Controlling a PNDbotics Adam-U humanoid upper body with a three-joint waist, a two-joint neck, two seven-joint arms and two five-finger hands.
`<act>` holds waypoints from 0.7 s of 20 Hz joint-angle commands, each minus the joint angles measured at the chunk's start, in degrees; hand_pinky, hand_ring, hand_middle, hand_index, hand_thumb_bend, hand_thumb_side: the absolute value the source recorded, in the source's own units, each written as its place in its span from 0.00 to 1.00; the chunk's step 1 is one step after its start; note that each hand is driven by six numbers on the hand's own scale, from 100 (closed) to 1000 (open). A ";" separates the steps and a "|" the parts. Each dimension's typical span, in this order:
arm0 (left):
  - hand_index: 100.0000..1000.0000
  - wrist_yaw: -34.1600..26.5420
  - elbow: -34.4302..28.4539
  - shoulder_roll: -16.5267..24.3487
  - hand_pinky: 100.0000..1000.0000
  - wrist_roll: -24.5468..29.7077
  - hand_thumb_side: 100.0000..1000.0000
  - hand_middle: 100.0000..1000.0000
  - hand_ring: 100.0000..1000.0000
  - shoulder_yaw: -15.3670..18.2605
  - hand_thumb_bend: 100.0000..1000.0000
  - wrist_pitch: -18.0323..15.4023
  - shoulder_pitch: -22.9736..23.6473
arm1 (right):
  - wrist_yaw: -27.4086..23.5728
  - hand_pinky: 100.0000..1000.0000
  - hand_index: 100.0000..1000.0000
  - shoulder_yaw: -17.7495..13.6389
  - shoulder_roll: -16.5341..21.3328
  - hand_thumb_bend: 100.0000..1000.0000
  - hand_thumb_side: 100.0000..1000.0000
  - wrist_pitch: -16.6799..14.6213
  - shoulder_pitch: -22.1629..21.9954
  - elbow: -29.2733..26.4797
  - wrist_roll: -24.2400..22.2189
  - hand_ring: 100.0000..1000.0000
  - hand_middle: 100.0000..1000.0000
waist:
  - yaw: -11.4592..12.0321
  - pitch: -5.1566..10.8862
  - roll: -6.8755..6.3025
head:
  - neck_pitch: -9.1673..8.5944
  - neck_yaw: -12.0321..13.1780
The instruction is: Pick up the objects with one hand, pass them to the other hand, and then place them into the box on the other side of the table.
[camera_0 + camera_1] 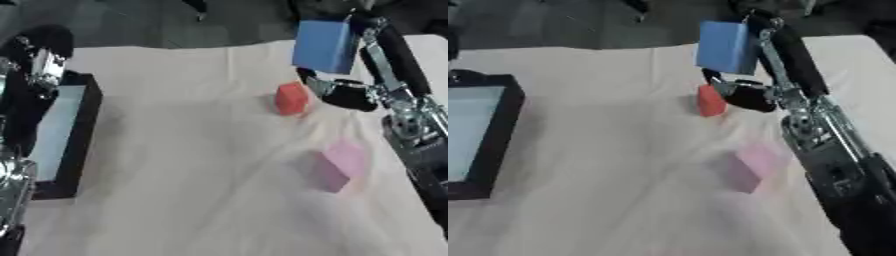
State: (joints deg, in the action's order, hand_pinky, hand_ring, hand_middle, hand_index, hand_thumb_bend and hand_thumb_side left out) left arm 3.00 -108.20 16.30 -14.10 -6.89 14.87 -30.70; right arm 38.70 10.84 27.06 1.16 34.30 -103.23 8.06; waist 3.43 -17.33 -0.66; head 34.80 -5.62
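— Where was the blue block [324, 46]?
— Up off the cloth [201, 150], the right hand [363, 75] with its fingers curled round it.
— And the others?
— The red block [291, 98] and pink block [337, 165] lay on the cloth, well apart from the box [61, 135] on the left.
— The left hand [39, 55]?
— Above the box; I couldn't tell its fingers.
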 commanded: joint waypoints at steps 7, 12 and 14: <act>0.78 5.33 -4.04 -0.64 0.63 3.98 0.56 0.81 1.00 -3.79 0.33 3.39 -5.34 | 9.64 0.74 0.65 4.02 -2.88 0.00 0.00 -3.10 1.19 1.68 4.13 0.67 0.50 | 0.05 3.43 -0.96 | 1.68 0.17; 0.79 9.17 -3.85 -0.71 0.65 8.46 0.52 0.82 1.00 -6.66 0.33 6.54 -10.06 | 13.60 0.74 0.65 5.96 -3.67 0.00 0.00 -4.01 1.90 3.42 4.24 0.68 0.51 | 0.42 4.42 -1.40 | 2.94 0.21; 0.80 10.02 -3.39 -1.21 0.65 10.75 0.53 0.82 1.00 -8.06 0.32 8.14 -11.74 | 15.02 0.74 0.65 6.62 -4.20 0.00 0.00 -4.26 2.22 4.26 4.30 0.68 0.51 | 0.64 4.70 -1.61 | 3.29 0.22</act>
State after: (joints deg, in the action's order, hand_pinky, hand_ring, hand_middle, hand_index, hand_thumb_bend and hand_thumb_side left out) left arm 12.15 -111.04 15.03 -4.56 -14.41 22.30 -41.29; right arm 52.64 17.36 22.72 -2.74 35.44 -98.82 12.29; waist 4.03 -14.91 -1.71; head 37.79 -5.58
